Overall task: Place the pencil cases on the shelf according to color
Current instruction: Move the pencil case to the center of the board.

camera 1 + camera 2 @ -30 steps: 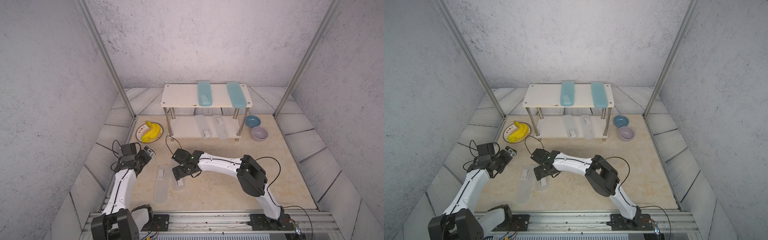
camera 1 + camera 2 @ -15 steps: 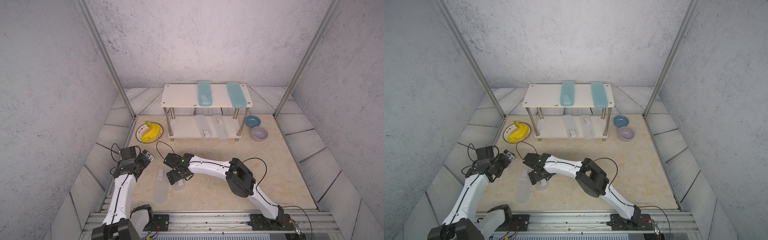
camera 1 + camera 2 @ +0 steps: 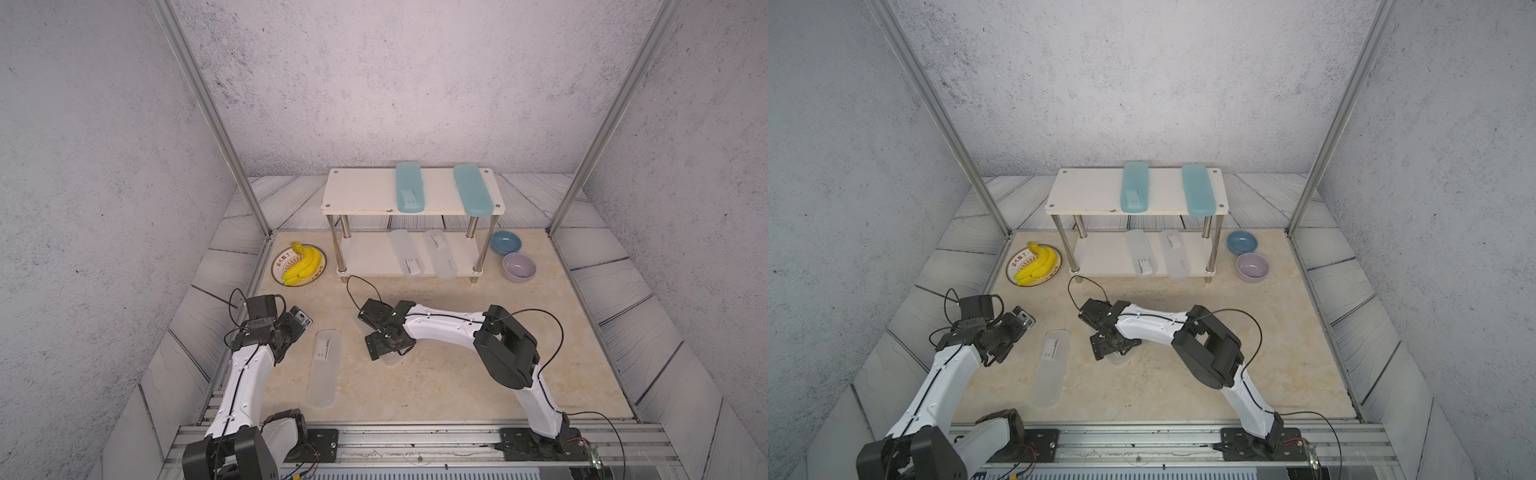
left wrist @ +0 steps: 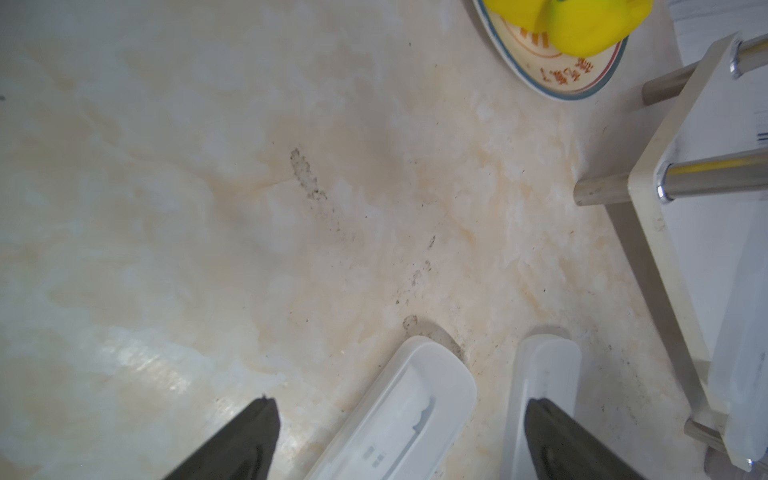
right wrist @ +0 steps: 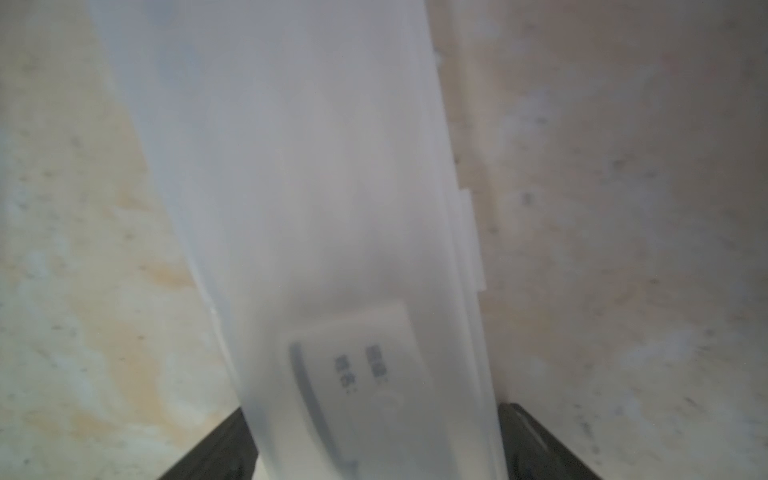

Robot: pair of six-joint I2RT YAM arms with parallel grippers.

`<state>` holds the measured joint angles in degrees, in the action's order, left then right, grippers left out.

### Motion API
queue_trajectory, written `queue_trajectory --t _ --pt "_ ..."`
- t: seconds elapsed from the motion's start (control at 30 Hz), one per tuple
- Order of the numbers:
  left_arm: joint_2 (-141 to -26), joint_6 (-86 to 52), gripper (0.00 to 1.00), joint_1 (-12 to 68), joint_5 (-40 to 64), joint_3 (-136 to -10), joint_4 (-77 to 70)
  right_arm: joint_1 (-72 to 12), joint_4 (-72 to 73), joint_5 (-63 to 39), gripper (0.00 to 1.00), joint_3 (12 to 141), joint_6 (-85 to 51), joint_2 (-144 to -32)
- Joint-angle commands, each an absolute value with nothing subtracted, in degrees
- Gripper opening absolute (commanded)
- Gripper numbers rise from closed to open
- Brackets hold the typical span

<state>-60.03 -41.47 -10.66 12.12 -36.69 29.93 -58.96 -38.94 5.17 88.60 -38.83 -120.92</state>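
Now, R gripper (image 5: 374, 409) straddles a frosted case (image 5: 291, 166), jaws wide at its edges; can't tell if clamped. L gripper (image 4: 401, 400) hovers, jaws apart.

The left arm (image 3: 245, 374) and the right arm (image 3: 440, 328) look alike: glossy white link shells dotted with small dark screws, joined by chunky matte-black joint housings (image 3: 505, 353). Thin black cables (image 3: 555, 332) run along the shells and arc free in places (red wires show by the bases). Black base plates (image 3: 322, 440) carry silver bolts. A boxy black camera block (image 3: 262, 306) sits on the left wrist. The left gripper (image 4: 401, 400) and the right gripper (image 5: 376, 409) end in dark, tapering fingers (image 4: 241, 444).
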Motion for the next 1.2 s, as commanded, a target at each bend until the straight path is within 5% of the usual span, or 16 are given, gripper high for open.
queue_trajectory --t 0.0,0.53,1.17 --pt "-60.24 -42.24 0.99 -6.96 10.36 -35.18 32.58 -57.13 -37.24 7.0 0.91 81.25 -38.01 -116.35" --pt "-61.54 -47.87 0.99 12.0 7.19 -28.31 31.01 -46.81 -30.0 8.35 0.9 53.82 -38.68 -94.63" --pt "-86.27 -40.6 0.99 32.22 0.27 -47.56 30.99 -39.4 -29.23 9.8 0.91 41.33 -38.44 -82.52"
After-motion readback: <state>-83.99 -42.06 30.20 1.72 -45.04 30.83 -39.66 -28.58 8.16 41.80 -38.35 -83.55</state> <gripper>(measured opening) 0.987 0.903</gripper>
